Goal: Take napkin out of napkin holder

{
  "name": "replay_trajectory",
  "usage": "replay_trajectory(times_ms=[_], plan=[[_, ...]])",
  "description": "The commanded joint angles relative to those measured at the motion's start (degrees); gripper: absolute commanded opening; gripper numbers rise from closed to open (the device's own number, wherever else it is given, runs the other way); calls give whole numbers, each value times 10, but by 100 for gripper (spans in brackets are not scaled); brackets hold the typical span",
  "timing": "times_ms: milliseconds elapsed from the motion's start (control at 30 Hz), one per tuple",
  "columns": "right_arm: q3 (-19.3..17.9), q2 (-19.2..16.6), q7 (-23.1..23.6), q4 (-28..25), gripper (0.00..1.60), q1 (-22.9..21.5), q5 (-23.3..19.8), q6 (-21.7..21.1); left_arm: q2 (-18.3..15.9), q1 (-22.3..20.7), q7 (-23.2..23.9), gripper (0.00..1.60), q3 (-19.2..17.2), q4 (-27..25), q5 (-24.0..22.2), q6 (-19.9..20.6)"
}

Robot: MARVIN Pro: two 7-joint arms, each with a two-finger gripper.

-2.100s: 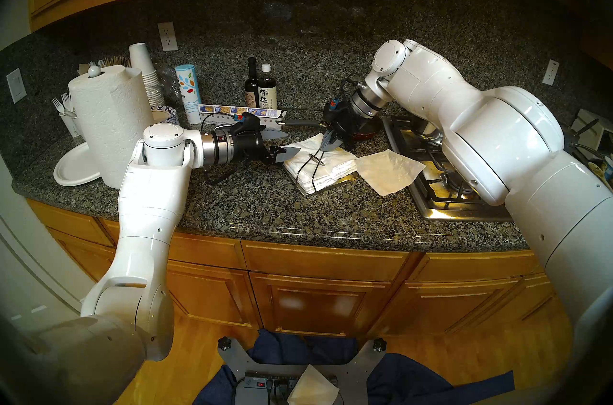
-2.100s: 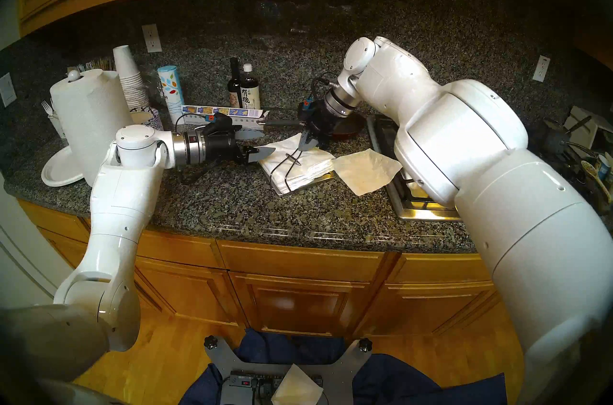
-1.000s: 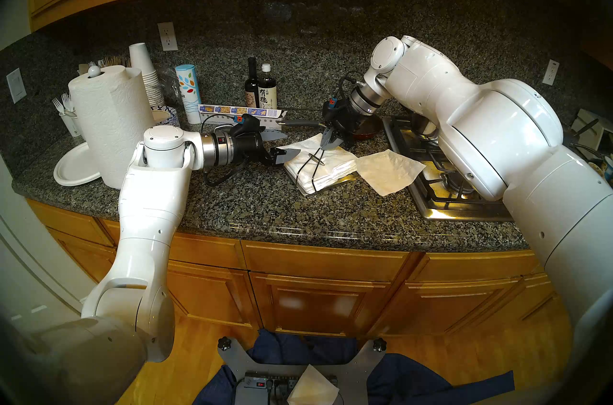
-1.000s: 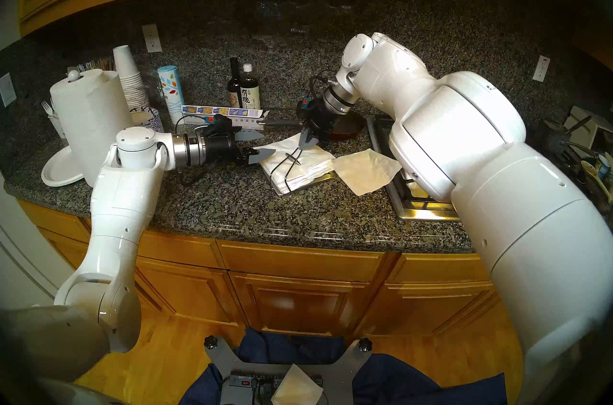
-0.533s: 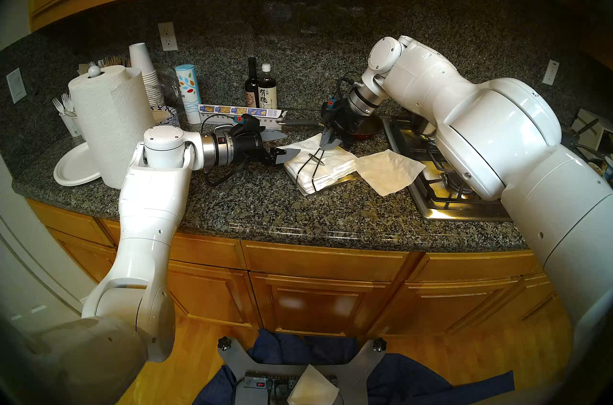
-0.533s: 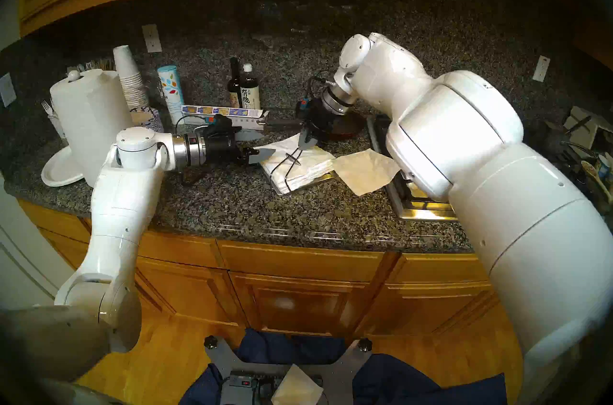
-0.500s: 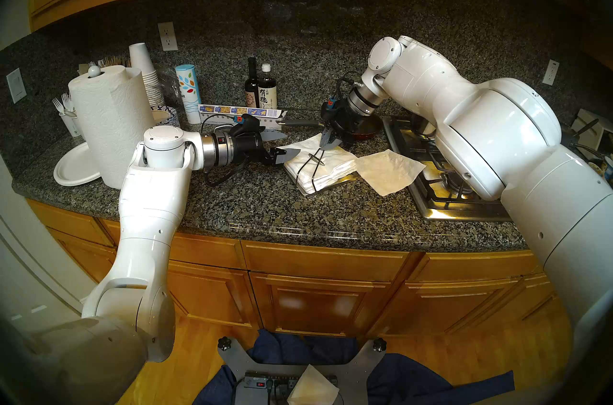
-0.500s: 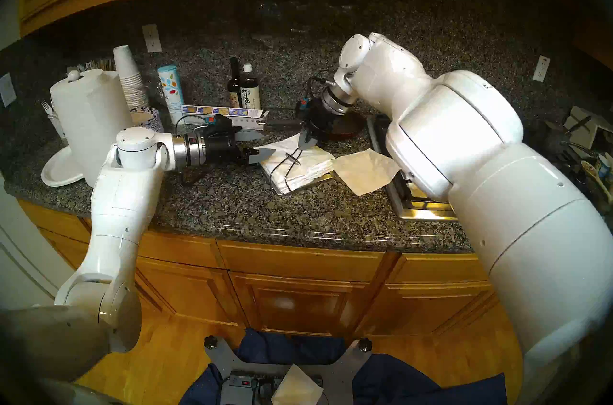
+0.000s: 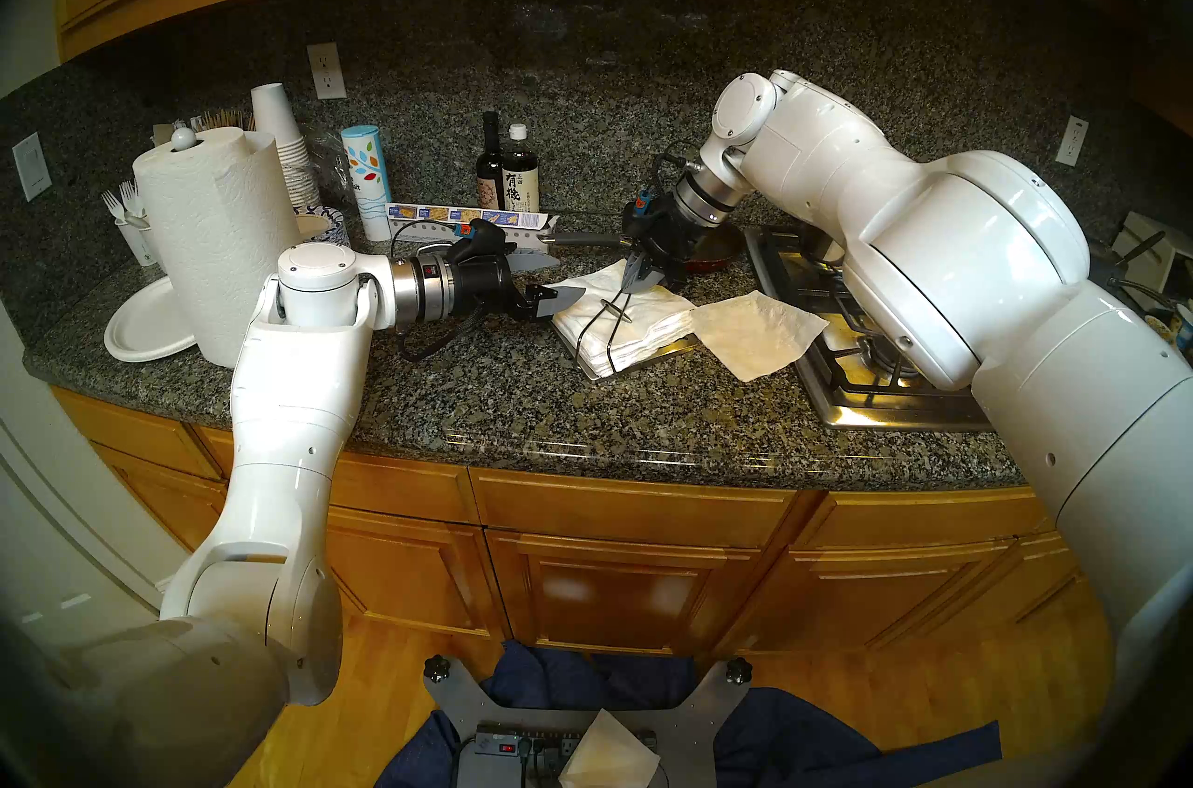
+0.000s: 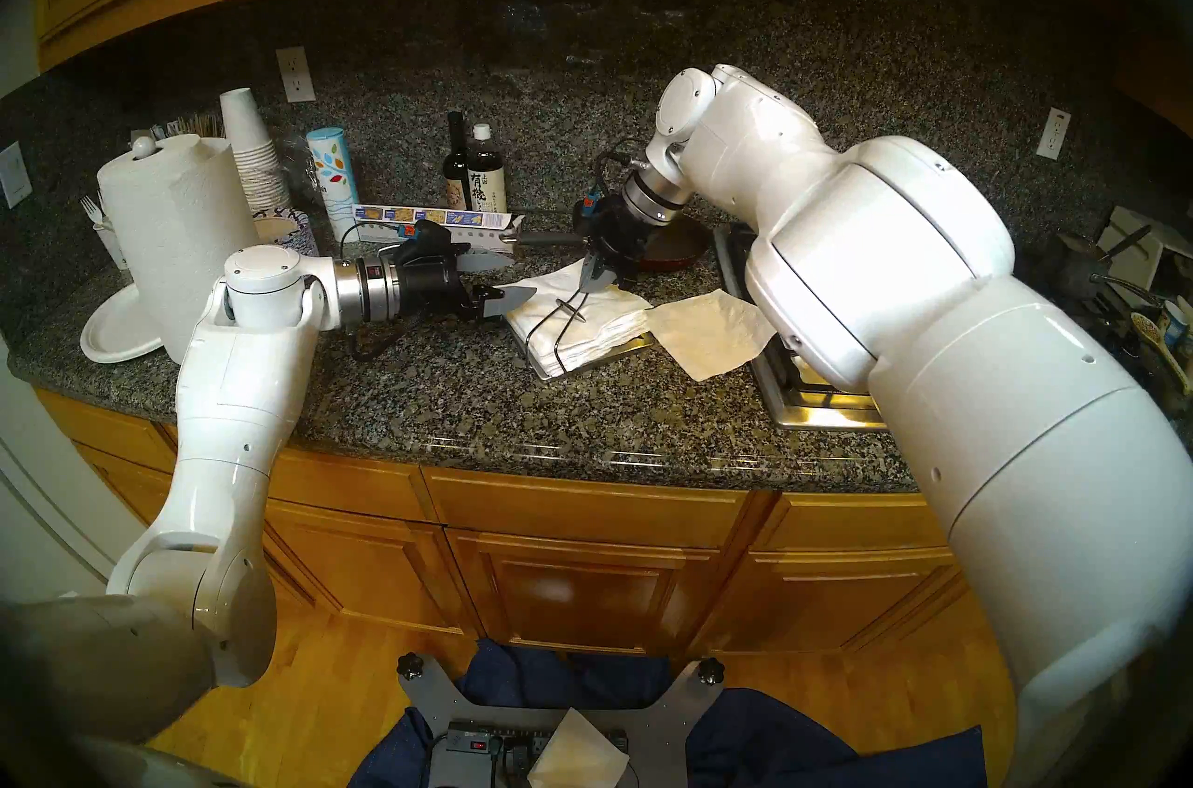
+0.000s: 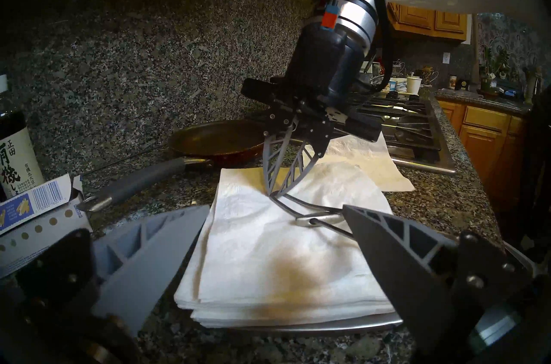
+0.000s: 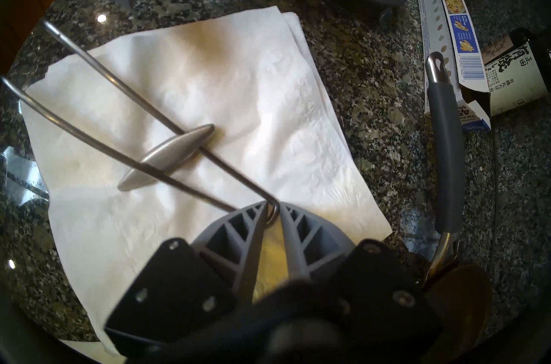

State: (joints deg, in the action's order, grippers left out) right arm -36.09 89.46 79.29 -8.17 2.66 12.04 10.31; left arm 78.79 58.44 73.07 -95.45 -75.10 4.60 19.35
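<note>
The napkin holder point(image 9: 679, 345) is a flat grey tray on the counter with a stack of white napkins point(image 9: 645, 318) on it. Its wire arm point(image 9: 597, 329) and oval pad point(image 12: 167, 157) lie over the top sheet; I cannot tell if the pad touches. My right gripper point(image 12: 272, 209) is shut on the wire arm's looped tip at the stack's far edge. My left gripper point(image 11: 275, 206) is open, low at the stack's left edge, with one finger point(image 9: 561, 299) over the stack's near left corner. A single napkin point(image 9: 758, 331) lies loose on the counter, right of the holder.
A frying pan point(image 9: 713, 249) with a grey handle point(image 9: 584, 239) sits just behind the holder. A long box point(image 9: 465, 220) and two bottles point(image 9: 510, 173) stand further back left. The stove point(image 9: 871, 373) is on the right. A paper towel roll point(image 9: 216, 244) and plate point(image 9: 145, 325) stand at the far left.
My right wrist and forearm have shifted slightly to the left while the gripper stays on the wire tip. The left arm, stack and loose napkin have not moved.
</note>
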Motion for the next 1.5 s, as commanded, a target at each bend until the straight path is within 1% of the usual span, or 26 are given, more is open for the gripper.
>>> replay_trajectory(times_ms=[0, 67, 133, 167, 200, 400, 667, 767, 900, 967, 1033, 1067, 1133, 1167, 1200, 1233, 1267, 1300, 1333, 1467], plan=[[1, 1, 6, 0, 43, -20, 2, 1, 1, -19, 0, 160, -5, -17, -6, 1], [3, 2, 6, 0, 40, -20, 5, 2, 1, -19, 1, 159, -6, -17, -6, 1], [1, 2, 4, 0, 18, -19, 5, 3, 1, -18, 1, 160, -6, -17, -6, 2], [-1, 2, 3, 0, 13, -20, 4, 4, 1, -18, 1, 160, -7, -18, -5, 2], [-2, 3, 2, 0, 0, -21, 4, 4, 1, -18, 1, 160, -7, -18, -5, 2], [-11, 0, 1, -4, 0, -33, 0, 6, 0, -20, 6, 160, -6, -15, -5, 0], [-23, -7, 15, -6, 0, -49, -8, 10, 2, -28, 12, 157, -2, -6, -3, -2], [-25, -9, 21, -5, 0, -50, -9, 10, -1, -33, 20, 158, 5, 0, 0, -3], [-24, -14, 27, -2, 0, -45, -8, 11, 0, -45, 25, 153, 14, 14, 4, -2], [-27, -17, 30, 1, 9, -42, -10, 10, 0, -54, 26, 150, 17, 23, 4, -2], [-28, -20, 33, 2, 33, -39, -12, 10, 0, -61, 26, 141, 20, 33, 6, -4], [-29, -21, 33, 3, 37, -38, -13, 10, 0, -65, 26, 138, 22, 38, 7, -5], [-31, -23, 35, 5, 41, -36, -14, 10, 0, -72, 26, 127, 25, 46, 8, -6], [-32, -24, 35, 5, 43, -35, -15, 10, 0, -76, 26, 104, 26, 51, 8, -8], [-32, -24, 35, 5, 43, -35, -15, 10, 0, -76, 26, 104, 26, 51, 8, -8], [-33, -24, 36, 6, 46, -34, -16, 10, 0, -79, 26, 81, 27, 54, 9, -8], [-33, -25, 36, 6, 46, -33, -16, 11, 0, -82, 26, 81, 28, 58, 9, -10], [-34, -26, 36, 7, 46, -32, -17, 11, 0, -85, 26, 70, 29, 61, 10, -11], [-36, -26, 36, 8, 45, -30, -19, 11, -1, -88, 26, 65, 31, 64, 10, -12], [-37, -27, 35, 9, 42, -25, -20, 12, -2, -94, 28, 66, 33, 73, 11, -16]])
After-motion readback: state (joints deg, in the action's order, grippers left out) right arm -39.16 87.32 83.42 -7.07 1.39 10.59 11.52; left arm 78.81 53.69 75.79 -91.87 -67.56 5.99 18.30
